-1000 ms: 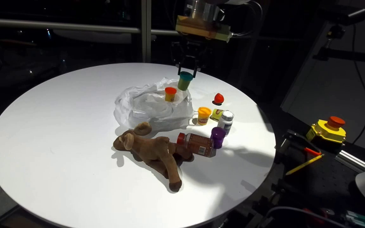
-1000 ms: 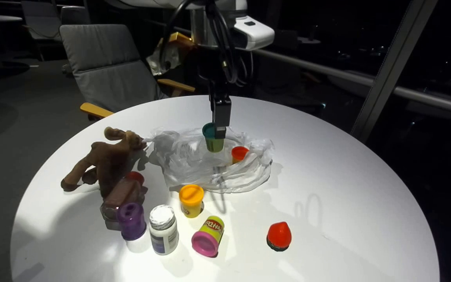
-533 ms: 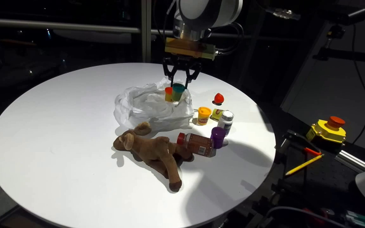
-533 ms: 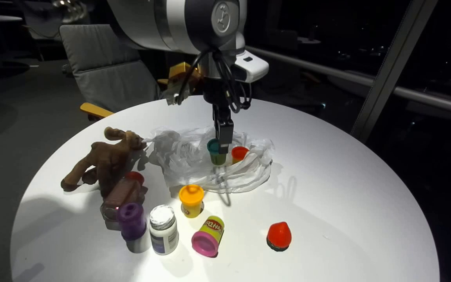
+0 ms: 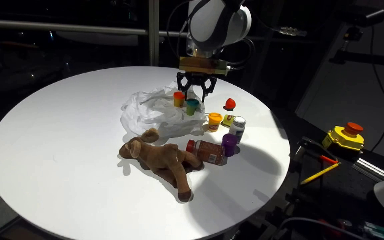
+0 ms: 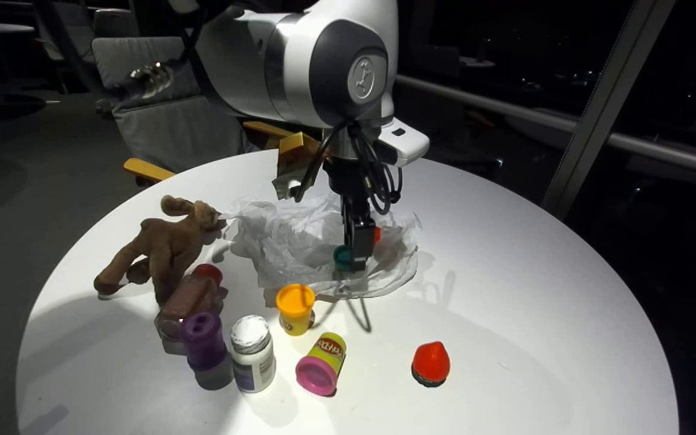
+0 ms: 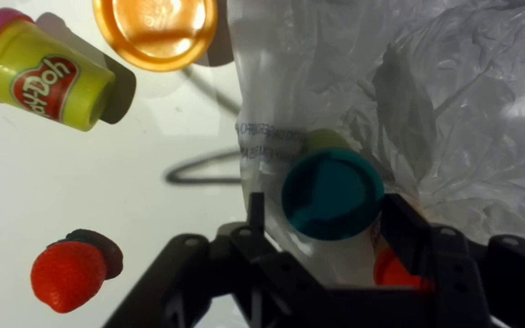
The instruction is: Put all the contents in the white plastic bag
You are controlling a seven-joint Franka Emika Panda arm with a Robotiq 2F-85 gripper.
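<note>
My gripper (image 5: 194, 100) is low over the near-window side of the white plastic bag (image 5: 155, 116), fingers spread wider than the teal-lidded green pot (image 5: 192, 107) between them. In the wrist view that pot (image 7: 333, 191) sits close to one finger, perhaps touching, with a gap to the other. A red-lidded pot (image 5: 178, 100) also rests in the bag, partly hidden by a finger in the wrist view. Outside the bag lie the brown plush animal (image 5: 165, 156), an orange pot (image 6: 295, 308), a yellow pot with pink lid (image 6: 322, 365) and a purple pot (image 6: 203, 341).
A white bottle (image 6: 252, 356) stands beside the purple pot. The red-capped brown bottle (image 5: 210, 152) lies against the plush animal. A red strawberry-like toy (image 6: 431, 364) is on the round white table (image 5: 62, 186). A grey chair (image 6: 154, 90) is behind.
The gripper came down into the bag with the teal-lidded pot, and its fingers have since spread off it. The bag's near edge has shifted slightly.
</note>
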